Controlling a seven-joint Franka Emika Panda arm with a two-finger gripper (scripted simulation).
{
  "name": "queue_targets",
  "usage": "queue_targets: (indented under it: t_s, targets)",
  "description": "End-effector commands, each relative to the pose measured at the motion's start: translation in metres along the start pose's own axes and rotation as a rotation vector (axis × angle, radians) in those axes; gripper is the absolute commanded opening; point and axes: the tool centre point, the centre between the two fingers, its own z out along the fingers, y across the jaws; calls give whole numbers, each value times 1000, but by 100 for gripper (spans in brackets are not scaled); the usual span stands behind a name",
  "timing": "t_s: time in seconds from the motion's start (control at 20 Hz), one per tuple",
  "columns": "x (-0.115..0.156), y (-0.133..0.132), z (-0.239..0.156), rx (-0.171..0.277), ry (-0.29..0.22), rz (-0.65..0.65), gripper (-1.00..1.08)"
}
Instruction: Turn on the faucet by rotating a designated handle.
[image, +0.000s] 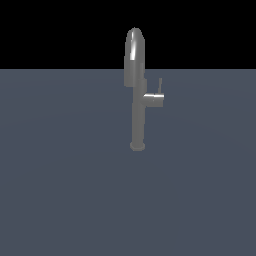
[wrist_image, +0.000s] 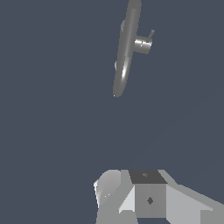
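The faucet (image: 136, 95) stands upright on the grey floor (image: 60, 190), its handle (image: 160, 85) pointing up from the side stub on the exterior view's right. Gripper (wrist_image: 144, 199) well apart; jaw state cannot be determined.

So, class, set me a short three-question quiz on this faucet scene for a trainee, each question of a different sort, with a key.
1. True or false: in the exterior view, the handle sits on the faucet's side toward that view's right.
2. Multiple choice: in the exterior view, the handle points (A) up, (B) down, (C) flat along the floor.
3. Short answer: is the gripper touching the faucet?

Key: 1 true. 2 A. 3 No; in the wrist view it is well apart from the faucet, and the exterior view shows no arm. Whether the jaws are open cannot be told.
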Motion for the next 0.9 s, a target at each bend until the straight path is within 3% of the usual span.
queue_targets:
  t_s: [0.0,0.45,0.85]
  targets:
    - [0,0,0,0,0,0,-100]
    - [10,-1,0,31,-27,32,-100]
    - [38,-2,0,115,-98,116,-100]
